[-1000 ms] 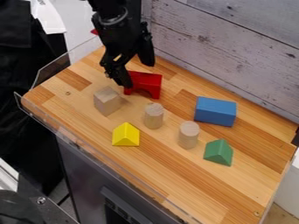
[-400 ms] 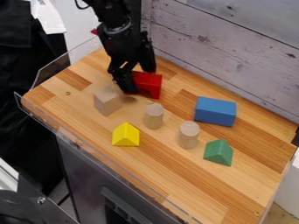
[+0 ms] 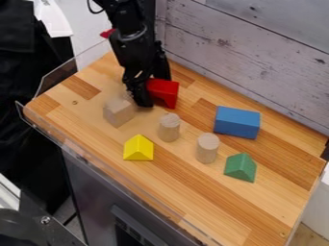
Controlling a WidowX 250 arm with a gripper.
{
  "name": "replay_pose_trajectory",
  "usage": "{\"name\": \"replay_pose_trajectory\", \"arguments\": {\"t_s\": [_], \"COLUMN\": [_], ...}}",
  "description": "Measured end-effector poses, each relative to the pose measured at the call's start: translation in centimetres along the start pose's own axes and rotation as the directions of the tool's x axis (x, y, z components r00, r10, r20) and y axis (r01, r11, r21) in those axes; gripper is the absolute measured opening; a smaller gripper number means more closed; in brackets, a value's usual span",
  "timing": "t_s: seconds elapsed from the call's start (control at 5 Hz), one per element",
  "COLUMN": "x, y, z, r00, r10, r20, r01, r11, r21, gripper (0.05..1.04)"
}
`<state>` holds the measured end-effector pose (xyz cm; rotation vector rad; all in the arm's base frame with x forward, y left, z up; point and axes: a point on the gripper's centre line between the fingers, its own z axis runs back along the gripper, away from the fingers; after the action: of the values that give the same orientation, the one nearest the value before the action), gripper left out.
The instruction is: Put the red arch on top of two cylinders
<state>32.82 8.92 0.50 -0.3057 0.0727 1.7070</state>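
Near mid-frame: right cylinder (image 3: 207,148), then left cylinder (image 3: 169,127), both upright, a gap between; likely set as posts for a span. Beyond, upper left of centre: red arch (image 3: 168,91) on the tabletop (image 3: 186,178), feet down, probably so it needs no turning. Black gripper (image 3: 155,90) at its left; can't tell if clamped.

Red arch (image 3: 167,91) apparently upright on wood, two pale upright cylinders (image 3: 169,127) nearby, standing apart.
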Motion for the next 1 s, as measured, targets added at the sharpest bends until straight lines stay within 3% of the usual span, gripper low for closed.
{"name": "replay_pose_trajectory", "arguments": {"t_s": [0.2, 0.4, 0.6, 0.8, 1.0], "x": [0.3, -1.0, -3.6, -6.7, -10.9], "y": [-0.4, -1.5, -1.8, -1.8, -1.1], "z": [0.1, 1.4, 3.6, 7.8, 9.9], "r00": [0.991, 0.94, 0.866, 0.768, 0.734], "r10": [-0.134, -0.334, -0.487, -0.616, -0.647], "r20": [0.03, 0.064, 0.113, 0.173, 0.208], "r01": [0.131, 0.316, 0.448, 0.552, 0.584], "r11": [0.987, 0.928, 0.856, 0.775, 0.757], "r21": [0.09, 0.197, 0.257, 0.31, 0.294], "gripper": [0.695, 0.604, 0.604, 0.604, 0.604]}}
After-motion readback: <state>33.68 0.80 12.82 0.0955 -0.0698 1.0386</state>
